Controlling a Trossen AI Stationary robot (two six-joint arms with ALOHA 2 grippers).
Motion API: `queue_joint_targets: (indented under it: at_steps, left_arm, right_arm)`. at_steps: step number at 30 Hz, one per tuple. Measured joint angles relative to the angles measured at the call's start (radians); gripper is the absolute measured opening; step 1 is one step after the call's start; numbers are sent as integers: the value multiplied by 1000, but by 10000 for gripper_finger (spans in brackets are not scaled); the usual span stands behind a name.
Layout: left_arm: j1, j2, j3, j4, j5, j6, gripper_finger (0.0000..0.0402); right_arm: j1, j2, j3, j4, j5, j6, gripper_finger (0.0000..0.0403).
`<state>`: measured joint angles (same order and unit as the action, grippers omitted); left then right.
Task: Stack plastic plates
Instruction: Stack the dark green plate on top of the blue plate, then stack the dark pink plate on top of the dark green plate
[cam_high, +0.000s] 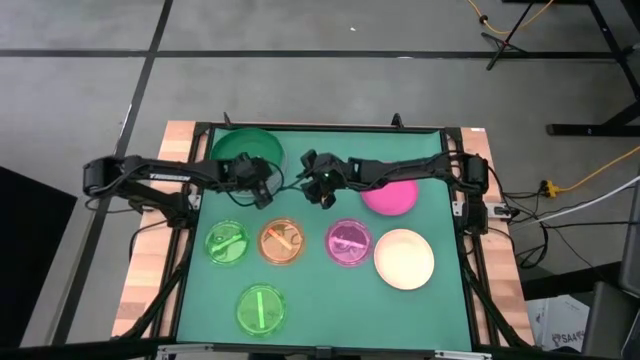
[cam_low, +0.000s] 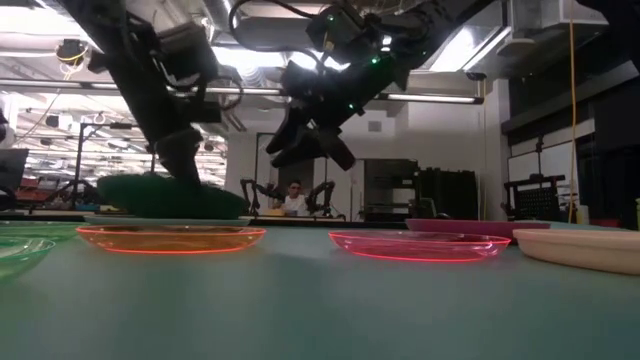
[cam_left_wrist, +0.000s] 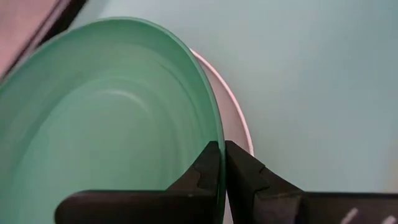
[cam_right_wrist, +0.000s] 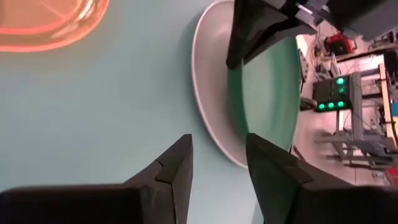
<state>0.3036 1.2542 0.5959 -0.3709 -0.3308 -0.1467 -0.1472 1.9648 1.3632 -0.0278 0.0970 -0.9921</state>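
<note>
A dark green plate (cam_high: 243, 147) is at the table's far left, over a pale plate whose rim shows in the left wrist view (cam_left_wrist: 241, 121) and the right wrist view (cam_right_wrist: 207, 93). My left gripper (cam_high: 260, 184) is shut on the green plate's rim. My right gripper (cam_high: 323, 192) is open and empty, above the table to the right of that plate, its fingers (cam_right_wrist: 177, 165) pointing toward it. A magenta plate (cam_high: 390, 196) and a cream plate (cam_high: 404, 258) lie flat at the right. Small translucent pink (cam_high: 348, 242), orange (cam_high: 281, 241) and two green plates (cam_high: 227, 242) (cam_high: 259, 308) lie flat nearer. My left gripper pinches the green plate's rim (cam_left_wrist: 217, 140) between its two fingers, one inside the plate and one outside, on the side toward the table's middle. The plate sits over the pale plate; whether it is lifted clear of it I cannot tell.
The green mat's near right corner (cam_high: 400, 315) is bare. The mat's black frame (cam_high: 190, 200) runs beside the left arm. A person (cam_low: 293, 200) shows far off in the room behind the table.
</note>
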Motion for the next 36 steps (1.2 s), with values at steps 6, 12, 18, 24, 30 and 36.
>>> queue_joint_targets:
  at_steps: [6, 12, 18, 24, 30, 36]
  left_arm:
    - [0, 77, 0, 9, -3, 3, 8]
    - [0, 95, 0, 12, -6, 2, 9]
    - [0, 95, 0, 11, -3, -1, 10]
    - [0, 95, 0, 9, 13, -5, 26]
    - [0, 95, 0, 9, 22, -6, 86]
    - [0, 91, 0, 5, 43, -5, 126]
  right_arm:
    - [4, -35, -2, -118, 63, 74, 143]
    - [4, -116, -2, -276, 69, 179, 143]
    - [4, -196, -2, -418, 68, 256, 143]
    - [4, -263, -2, -558, 68, 330, 143]
    - [4, -319, -2, -709, 68, 426, 143]
    - [4, -366, -2, -861, 68, 547, 143]
